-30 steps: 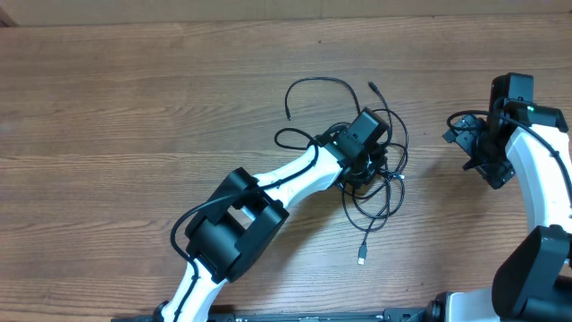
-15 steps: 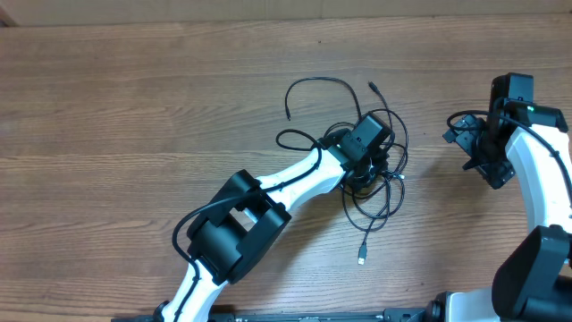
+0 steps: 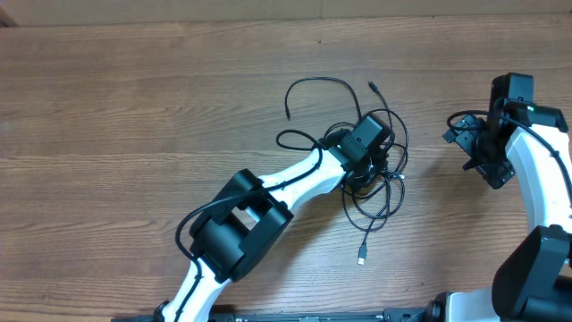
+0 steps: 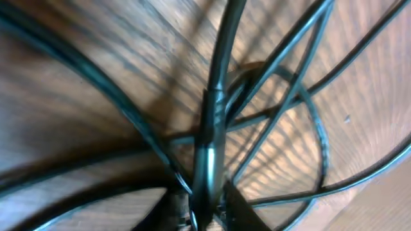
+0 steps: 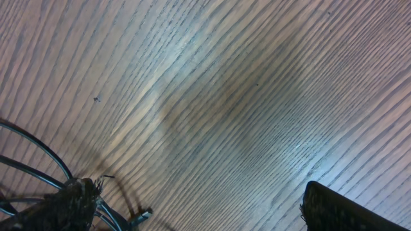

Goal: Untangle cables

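The left claw (image 3: 368, 168) points down into the middle of the cables (image 3: 384, 192). Its wrist camera catches it only as two dark shapes at the lower edge, close together, with one thin black strand (image 4: 212, 96) running up from between them. It looks pinched shut on that strand, though the view is blurred and very close. Around the held strand, other strands cross at angles and arc over the wood grain.

From above, the knot sits right under and around this claw. One open loop (image 3: 317, 85) rises on the far side of it and ends in a loose tip. A small dark plug (image 3: 373, 88) lies just beyond the claw. On the near side a single strand trails away to a pale-tipped plug (image 3: 362, 259), lying alone on the bench (image 3: 134, 116).

The right claw (image 3: 460, 148) hangs well apart from the knot, off to the right, over bare wood. Its wrist camera shows two dark fingers, one at each lower corner, wide apart. It is fully open, and it touches none of the strands.
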Robot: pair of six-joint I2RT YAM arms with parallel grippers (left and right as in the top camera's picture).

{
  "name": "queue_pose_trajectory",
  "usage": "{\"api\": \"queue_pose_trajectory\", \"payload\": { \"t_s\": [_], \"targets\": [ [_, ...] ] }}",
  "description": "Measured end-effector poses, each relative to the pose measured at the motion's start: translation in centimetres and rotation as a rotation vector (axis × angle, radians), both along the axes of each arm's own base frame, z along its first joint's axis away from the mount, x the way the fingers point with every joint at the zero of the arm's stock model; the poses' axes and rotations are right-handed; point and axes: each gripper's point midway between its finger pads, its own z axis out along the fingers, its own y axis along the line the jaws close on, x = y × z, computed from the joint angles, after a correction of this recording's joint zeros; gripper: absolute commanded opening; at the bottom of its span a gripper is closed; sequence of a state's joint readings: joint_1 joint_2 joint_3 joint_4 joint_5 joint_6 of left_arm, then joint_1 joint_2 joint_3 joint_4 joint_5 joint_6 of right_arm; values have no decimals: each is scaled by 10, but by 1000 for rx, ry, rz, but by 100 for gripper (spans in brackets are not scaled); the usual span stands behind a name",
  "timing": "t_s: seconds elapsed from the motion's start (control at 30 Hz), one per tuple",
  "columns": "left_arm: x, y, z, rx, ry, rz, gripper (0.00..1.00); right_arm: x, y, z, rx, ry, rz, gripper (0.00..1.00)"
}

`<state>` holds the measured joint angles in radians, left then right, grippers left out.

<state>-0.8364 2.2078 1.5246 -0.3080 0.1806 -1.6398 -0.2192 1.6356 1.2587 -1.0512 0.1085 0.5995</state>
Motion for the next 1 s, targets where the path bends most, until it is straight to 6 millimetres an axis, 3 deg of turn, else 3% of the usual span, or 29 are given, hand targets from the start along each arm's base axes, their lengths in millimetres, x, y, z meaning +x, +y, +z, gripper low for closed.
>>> {"api": "queue_pose_trajectory", "payload": {
  "t_s": [0.17, 0.53, 0.73, 0.77, 0.87, 0.97, 1.0],
  "targets": [
    [-1, -11, -4, -51, 13, -28, 4, 0, 0, 0, 0, 0, 0, 100],
    [3, -7, -5, -62, -49, -213, 4, 0, 1, 0, 7, -2, 1, 100],
    [15, 7, -3, -50, -109, -303, 4, 5, 23, 0, 126, -28, 44, 100],
    [18, 11, -1, -43, -123, -311, 4, 6, 28, 0, 155, -34, 63, 95],
    [32, 22, 16, -15, -195, -323, 4, 7, 52, 2, 274, -51, 139, 85],
    [46, 29, 47, -6, -290, -323, 4, 8, 74, 5, 356, -60, 201, 85],
    [50, 29, 68, -11, -342, -325, 4, 7, 89, 6, 393, -60, 235, 85]
  ]
}}
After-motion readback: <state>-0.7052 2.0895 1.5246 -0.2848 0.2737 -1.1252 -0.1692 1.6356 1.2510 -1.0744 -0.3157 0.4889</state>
